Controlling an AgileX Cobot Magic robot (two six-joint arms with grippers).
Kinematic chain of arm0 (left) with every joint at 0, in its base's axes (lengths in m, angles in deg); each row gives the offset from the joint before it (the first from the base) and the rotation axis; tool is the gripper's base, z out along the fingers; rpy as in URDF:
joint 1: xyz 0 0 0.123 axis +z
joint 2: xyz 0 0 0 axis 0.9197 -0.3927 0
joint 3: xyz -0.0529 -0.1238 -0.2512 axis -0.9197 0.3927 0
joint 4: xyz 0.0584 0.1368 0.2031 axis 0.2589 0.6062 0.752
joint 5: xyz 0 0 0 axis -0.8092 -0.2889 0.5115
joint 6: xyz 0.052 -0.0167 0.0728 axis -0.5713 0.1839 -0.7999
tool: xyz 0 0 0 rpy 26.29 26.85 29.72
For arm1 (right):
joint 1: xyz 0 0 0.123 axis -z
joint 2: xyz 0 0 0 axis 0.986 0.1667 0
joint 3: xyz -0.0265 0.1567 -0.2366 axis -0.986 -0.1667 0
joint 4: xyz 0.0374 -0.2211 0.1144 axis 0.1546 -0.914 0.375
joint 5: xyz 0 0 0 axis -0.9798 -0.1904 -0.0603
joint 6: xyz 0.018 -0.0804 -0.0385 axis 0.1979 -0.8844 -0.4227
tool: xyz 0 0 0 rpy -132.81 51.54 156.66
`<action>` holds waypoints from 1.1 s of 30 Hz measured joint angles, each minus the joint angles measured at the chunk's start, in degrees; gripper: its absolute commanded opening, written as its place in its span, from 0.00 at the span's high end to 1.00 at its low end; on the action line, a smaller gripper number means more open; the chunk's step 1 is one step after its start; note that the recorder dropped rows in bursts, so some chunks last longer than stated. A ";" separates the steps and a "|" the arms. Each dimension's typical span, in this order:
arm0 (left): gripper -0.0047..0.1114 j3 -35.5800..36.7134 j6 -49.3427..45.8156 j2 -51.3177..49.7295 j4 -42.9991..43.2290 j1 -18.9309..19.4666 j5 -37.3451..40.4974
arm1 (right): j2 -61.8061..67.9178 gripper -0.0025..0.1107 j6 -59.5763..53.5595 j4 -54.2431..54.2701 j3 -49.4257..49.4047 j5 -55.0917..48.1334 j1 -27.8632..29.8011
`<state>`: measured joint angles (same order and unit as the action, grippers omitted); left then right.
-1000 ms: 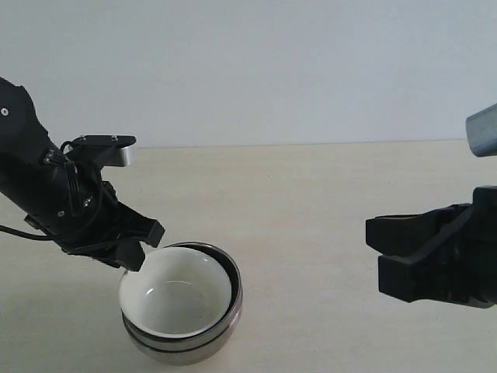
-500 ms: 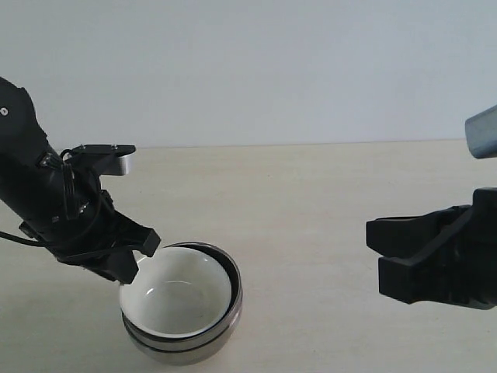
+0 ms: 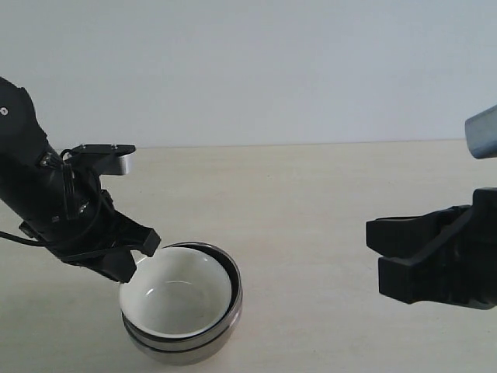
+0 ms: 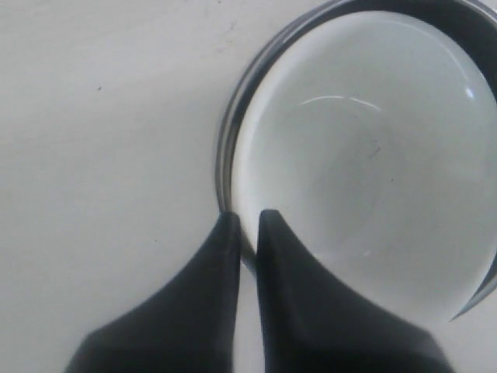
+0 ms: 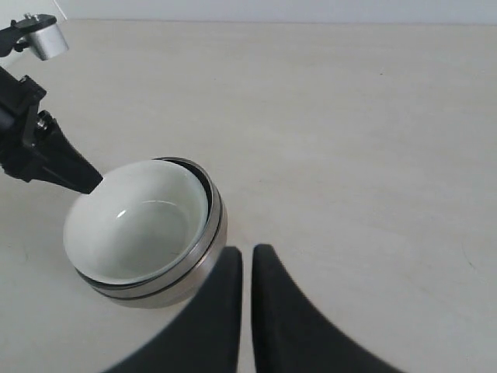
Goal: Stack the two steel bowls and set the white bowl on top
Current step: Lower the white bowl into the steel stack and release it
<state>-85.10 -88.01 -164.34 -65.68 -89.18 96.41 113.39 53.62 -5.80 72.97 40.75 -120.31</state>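
Observation:
The two steel bowls (image 3: 190,346) (image 5: 180,273) sit nested one in the other on the table at the lower left. The white bowl (image 3: 177,291) (image 4: 365,155) (image 5: 136,221) rests inside them, its rim a little above theirs. My left gripper (image 3: 137,259) (image 4: 245,223) is at the white bowl's left rim, one finger outside and one inside, shut on it. My right gripper (image 3: 374,254) (image 5: 247,253) hovers far to the right, shut and holding nothing. The white bowl's outside pattern is hidden.
The pale table (image 3: 311,202) runs back to a plain wall. A thin strip of steel rim (image 4: 227,148) shows beside the white bowl in the left wrist view. No other objects show.
The left gripper has shifted slightly down and to the left at the bowl's rim, and the white bowl sits as high in the steel bowls as before. The right arm has not moved.

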 measured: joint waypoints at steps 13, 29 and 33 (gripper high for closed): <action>0.93 0.00 0.00 -1.63 -0.34 0.00 -0.64 | 0.00 0.98 0.00 0.00 0.00 -0.60 0.00; 0.93 0.00 0.00 -1.63 -0.66 0.00 -1.08 | 0.00 0.98 0.00 0.00 0.00 -0.60 0.00; 0.93 0.00 0.00 -1.63 -1.28 0.00 -2.12 | 0.00 0.98 0.00 0.10 0.00 -0.60 0.00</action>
<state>-85.10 -88.01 -165.97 -66.96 -89.18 94.30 113.39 53.62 -5.70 72.97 40.15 -120.31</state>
